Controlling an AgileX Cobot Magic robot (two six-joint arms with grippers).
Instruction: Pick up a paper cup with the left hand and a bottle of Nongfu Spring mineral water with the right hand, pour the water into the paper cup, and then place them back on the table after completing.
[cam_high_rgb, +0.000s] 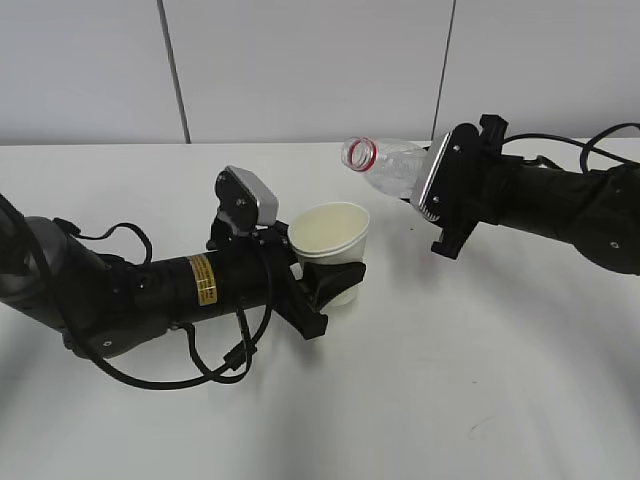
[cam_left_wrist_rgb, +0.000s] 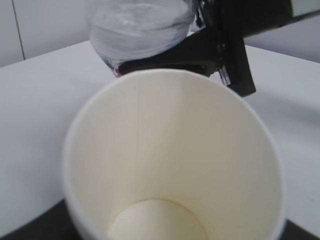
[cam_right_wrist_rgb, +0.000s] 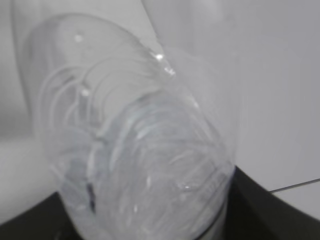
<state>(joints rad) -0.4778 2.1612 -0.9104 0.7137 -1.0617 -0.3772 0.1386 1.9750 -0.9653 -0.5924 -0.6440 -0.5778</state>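
The left hand, with its yellow sticker (cam_high_rgb: 203, 279), has its gripper (cam_high_rgb: 325, 285) shut on a white paper cup (cam_high_rgb: 331, 240), held upright just above the table. The cup fills the left wrist view (cam_left_wrist_rgb: 170, 165); its inside looks dry and I see no water. The right hand's gripper (cam_high_rgb: 445, 195) is shut on a clear plastic bottle (cam_high_rgb: 390, 165), tilted nearly level. Its open mouth with a red ring (cam_high_rgb: 360, 153) points left, above and just behind the cup. The bottle fills the right wrist view (cam_right_wrist_rgb: 135, 160). Both grippers' fingers are partly visible in the wrist views.
The white table (cam_high_rgb: 480, 380) spreads around both arms. A grey panelled wall (cam_high_rgb: 300, 60) stands behind it. Black cables (cam_high_rgb: 200, 370) trail from the left arm onto the table.
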